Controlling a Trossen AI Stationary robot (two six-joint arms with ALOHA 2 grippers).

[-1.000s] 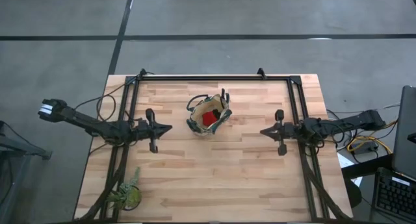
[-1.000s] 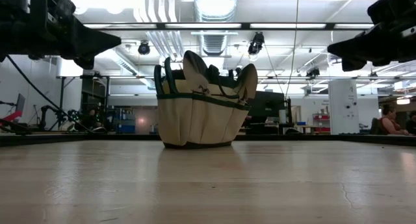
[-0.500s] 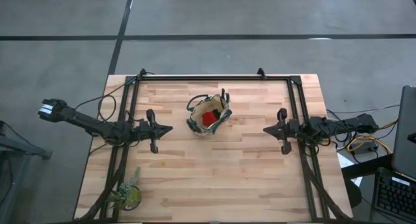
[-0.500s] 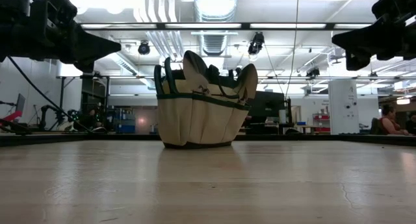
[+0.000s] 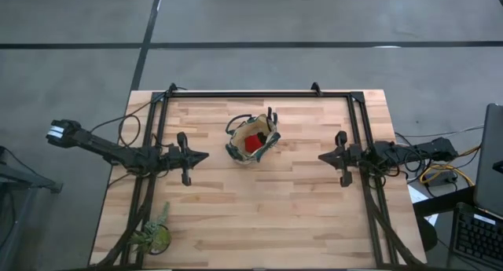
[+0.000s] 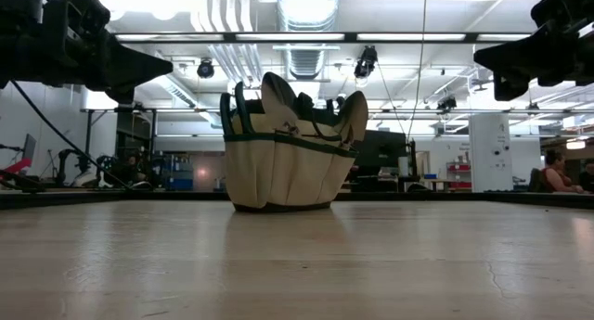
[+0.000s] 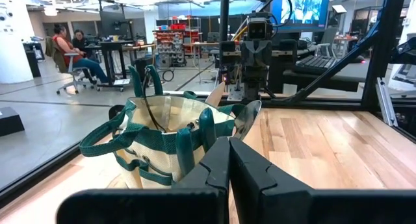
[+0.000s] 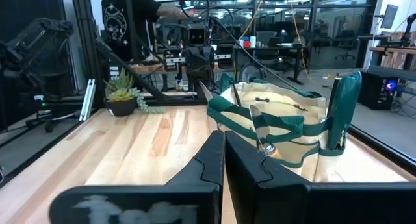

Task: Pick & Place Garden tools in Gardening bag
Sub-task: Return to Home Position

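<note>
The tan gardening bag (image 5: 252,141) with dark green trim stands upright on its base in the middle of the table, toward the far side. A red item (image 5: 251,144) lies inside it. Silver trowel blades (image 6: 277,96) and dark tool handles stick up out of it; it also shows in the left wrist view (image 7: 170,136) and the right wrist view (image 8: 286,132). My left gripper (image 5: 206,155) is shut and empty to the bag's left. My right gripper (image 5: 320,158) is shut and empty to the bag's right.
A green leafy plant (image 5: 152,235) in a small pot stands at the table's near left corner. A black frame (image 5: 259,93) runs along the far edge and down both sides. People sit in the room beyond the table (image 7: 71,45).
My right gripper has drawn back a little toward the table's right edge, away from the bag. The bag and my left gripper have kept still.
</note>
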